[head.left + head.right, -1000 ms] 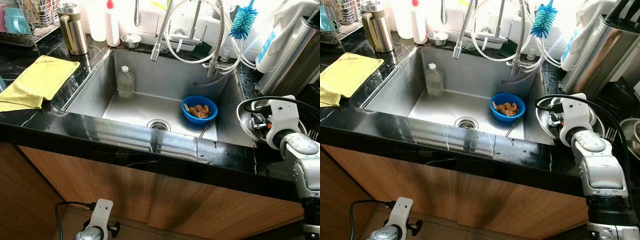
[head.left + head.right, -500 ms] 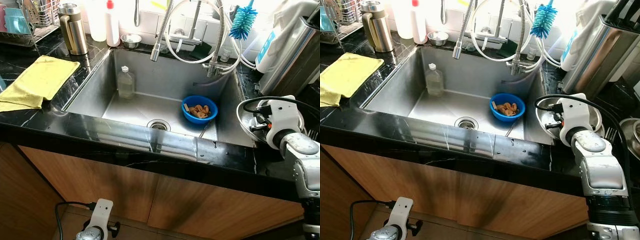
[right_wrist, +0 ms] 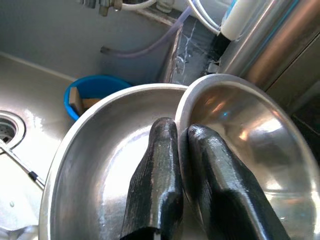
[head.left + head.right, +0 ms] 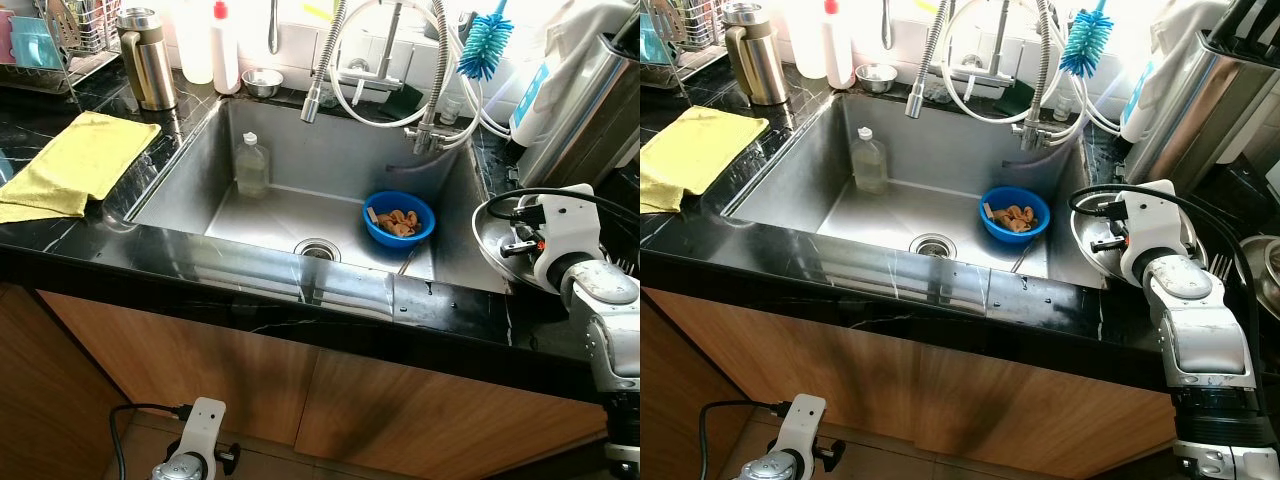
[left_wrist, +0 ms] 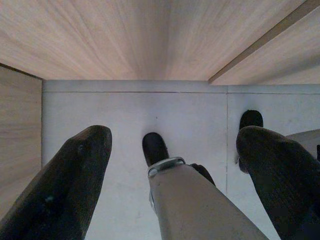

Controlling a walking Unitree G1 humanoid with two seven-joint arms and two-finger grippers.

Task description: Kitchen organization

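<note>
Right end effector (image 3: 177, 132) pinches the thin rim of a shiny round steel bowl (image 3: 250, 135).

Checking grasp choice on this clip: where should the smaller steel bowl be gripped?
At its thin rim, from the sink side, one finger inside, one outside. The smaller steel bowl sits tilted in the larger bowl, its near edge raised; the right gripper pinches there.

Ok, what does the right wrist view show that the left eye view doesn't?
Right wrist view: the right gripper shut on the rim of a small steel bowl nested in a larger steel bowl. Left eye view: a yellow cloth and steel flask on the counter, a clear bottle in the sink. Shared: the blue bowl and the sink.
</note>
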